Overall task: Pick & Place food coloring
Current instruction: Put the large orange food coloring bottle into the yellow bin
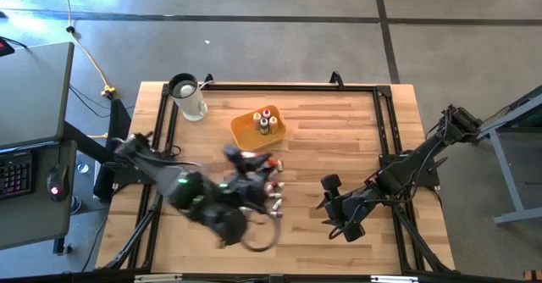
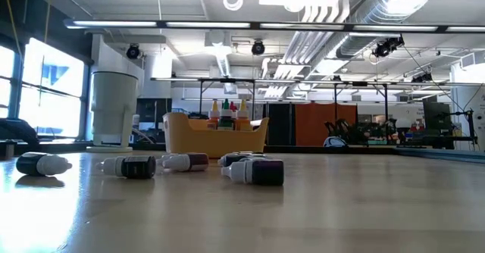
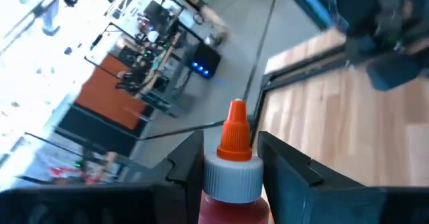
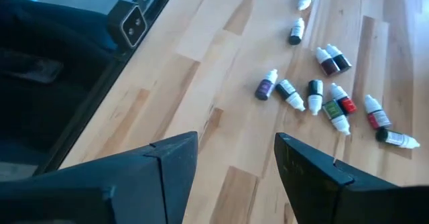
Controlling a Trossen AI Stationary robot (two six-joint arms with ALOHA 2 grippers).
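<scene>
Left gripper [image 3: 231, 177] is over the middle of the desk [image 1: 339, 241], jaws clamped on a red bottle with an orange tip [image 3: 231, 174], one finger on each side of its pale collar, so that one is off the wood. The arm looks smeared in the overhead view, so I can't place it more exactly.

Behind it at the back left stands the white jug [image 1: 190, 97]. Next over is the yellow-orange tray [image 1: 246, 132] with a few bottles standing upright inside [image 1: 265, 120].

Just in front of the tray, near the middle of the desk, the loose food coloring bottles [image 4: 315, 93] lie on their sides in a scattered bunch, red, green and dark ones with pale caps; the low view shows several of them flat on the wood [image 2: 254, 170].

Right gripper [image 4: 234, 167] is off to the right of that bunch, well apart from it, jaws spread and nothing between them.
</scene>
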